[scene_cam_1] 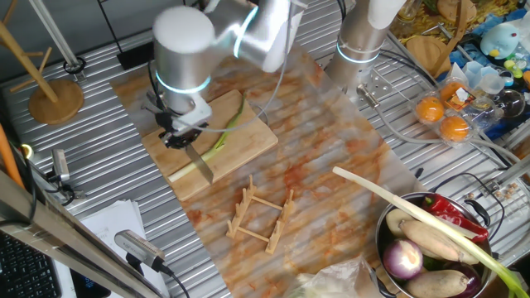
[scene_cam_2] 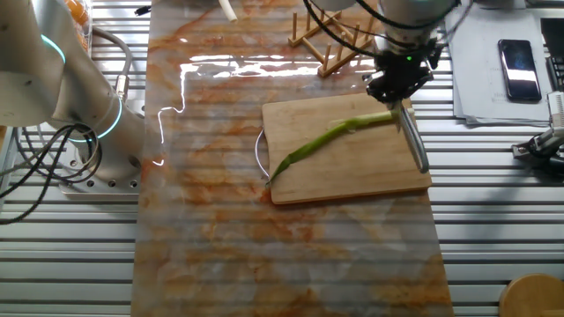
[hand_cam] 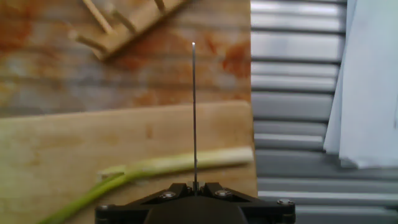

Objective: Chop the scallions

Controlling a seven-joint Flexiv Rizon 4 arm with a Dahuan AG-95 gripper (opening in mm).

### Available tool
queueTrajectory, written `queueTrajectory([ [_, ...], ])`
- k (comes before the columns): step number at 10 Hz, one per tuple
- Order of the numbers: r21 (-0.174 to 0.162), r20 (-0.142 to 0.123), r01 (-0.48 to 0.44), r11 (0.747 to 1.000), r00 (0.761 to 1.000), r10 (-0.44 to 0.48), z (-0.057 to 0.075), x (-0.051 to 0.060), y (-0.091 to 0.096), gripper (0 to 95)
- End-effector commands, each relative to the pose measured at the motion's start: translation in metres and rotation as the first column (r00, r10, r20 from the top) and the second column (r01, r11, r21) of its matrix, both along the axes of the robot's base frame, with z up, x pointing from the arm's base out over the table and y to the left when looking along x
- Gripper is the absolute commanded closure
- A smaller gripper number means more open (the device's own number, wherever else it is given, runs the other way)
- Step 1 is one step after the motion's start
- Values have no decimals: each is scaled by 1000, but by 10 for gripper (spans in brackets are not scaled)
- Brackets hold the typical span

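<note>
Pincer [scene_cam_2: 398,86] clamped on knife [scene_cam_2: 414,136], blade edge-on across the scallion's [scene_cam_2: 330,136] pale root end, stalk lying whole on the board [scene_cam_2: 352,167] on the table [scene_cam_2: 291,255].

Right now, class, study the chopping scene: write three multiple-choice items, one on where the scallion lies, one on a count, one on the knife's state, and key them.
1. Where does the scallion lie?
A. in the metal bowl
B. on the wooden cutting board
C. on the wooden rack

2. How many pieces is the scallion in?
A. one
B. two
C. four

3. What is the state of the knife?
A. lying loose on the board
B. standing in the rack
C. held in the gripper, blade across the scallion's pale end

Answers:
1 B, the stalk lies across the board in every view.
2 A, no gap shows along it.
3 C, the hand view looks down the blade's thin edge crossing the stalk.
</note>
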State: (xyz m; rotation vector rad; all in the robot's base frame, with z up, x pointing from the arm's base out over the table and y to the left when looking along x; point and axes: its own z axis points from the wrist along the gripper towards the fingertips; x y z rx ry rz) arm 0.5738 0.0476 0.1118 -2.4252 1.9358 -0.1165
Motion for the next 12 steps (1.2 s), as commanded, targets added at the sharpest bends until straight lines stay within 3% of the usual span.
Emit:
queueTrajectory([
  [1, 35, -82, -9, 999, 997, 12, -3, 3, 4, 950],
  [6, 11, -98, 9, 1000, 995, -8, -7, 5, 10, 950],
  [10, 28, -101, 12, 1000, 995, -9, -17, 8, 6, 950],
  [12, 35, -120, 16, 999, 993, -12, -22, 10, 10, 950],
])
